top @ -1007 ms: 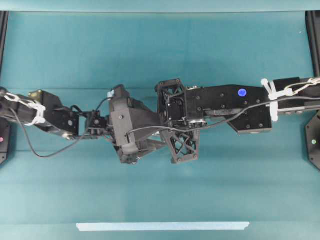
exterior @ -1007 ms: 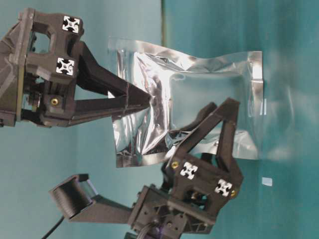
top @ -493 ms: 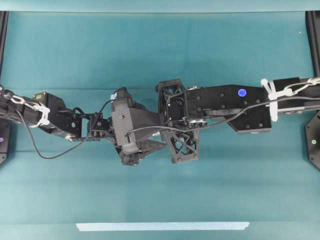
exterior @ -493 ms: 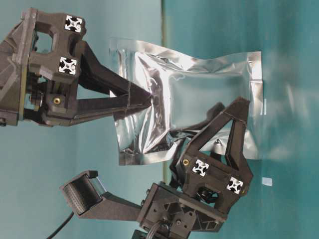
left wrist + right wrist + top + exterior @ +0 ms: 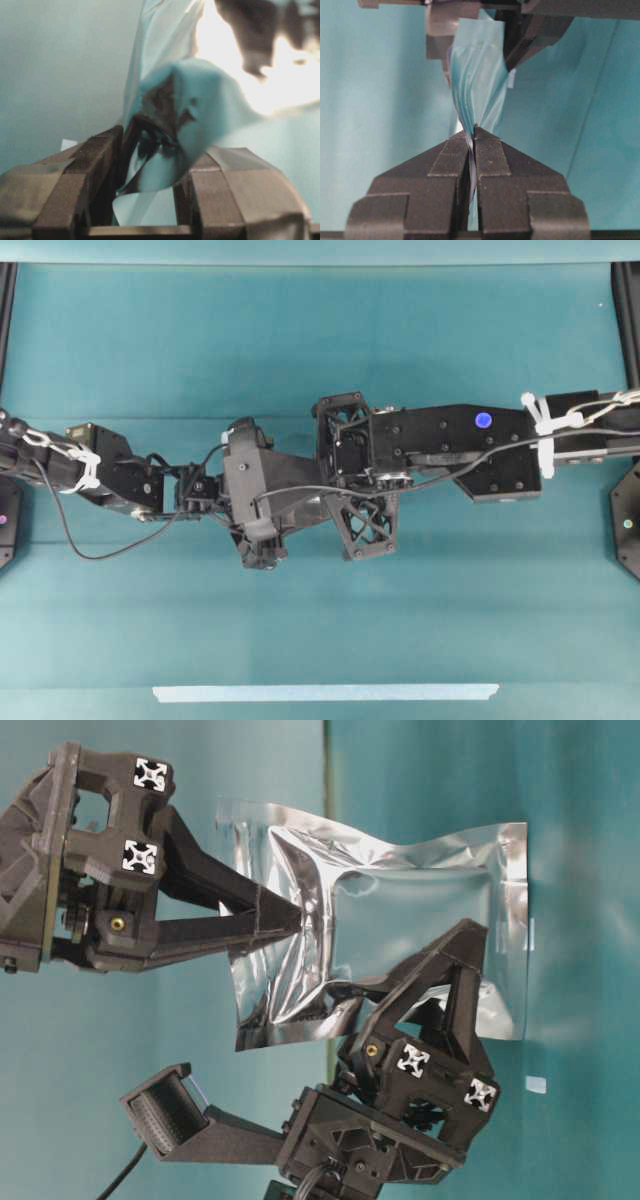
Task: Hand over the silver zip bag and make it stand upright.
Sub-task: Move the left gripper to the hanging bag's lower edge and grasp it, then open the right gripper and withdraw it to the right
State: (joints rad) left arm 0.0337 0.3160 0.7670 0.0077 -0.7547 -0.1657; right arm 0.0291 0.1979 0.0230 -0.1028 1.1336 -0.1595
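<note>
- Above the teal table, the two black arms meet at mid-frame, and the silver zip bag hangs in the air between them, clear of the surface.
- Seen from table level, the right gripper has its two fingers pressed flat together on the crinkled foil near one sealed edge; its own camera shows the same pinch, fingertips meeting with only the sheet between them.
- From the other side, the left gripper has its jaws partly apart and straddling the bag's lower edge, one finger on each side of the foil.
- On the left wrist view the foil bulges up between the two fingers, touching the left finger's inner face; whether both pads are bearing on the bag cannot be told from this angle.
- From overhead the bag is hidden under the two wrists, left gripper and right gripper overlapping at the middle of the table.
- Near the table's front edge a long pale-blue tape strip lies flat, well apart from both arms.
</note>
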